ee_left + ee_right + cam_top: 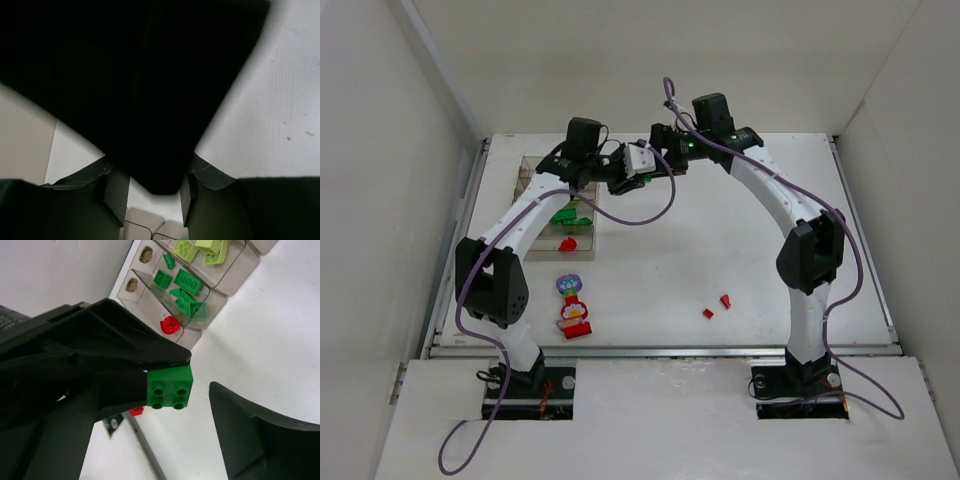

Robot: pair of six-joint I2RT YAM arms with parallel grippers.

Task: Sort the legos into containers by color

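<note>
Right gripper (636,168) with jaws released: in the right wrist view a dark green two-by-two brick (170,387) sits in the gap, studs toward the camera. It touches black finger parts on its left and top and stands well apart from the finger on its right. Left gripper (151,202) meets the right one in mid-air beyond the far right edge of the tray (532,170). In the left wrist view a black mass fills the space between its jaws, so whether they are clenched on the brick cannot be told. Below, the clear tinted tray holds lime bricks (200,247), dark green bricks (182,287) and a red piece (170,326) in separate compartments. Nearer the arm bases the table (720,240) carries a flower-topped piece (573,312) close to the tray and two small red bricks (717,306) well apart from it.
</note>
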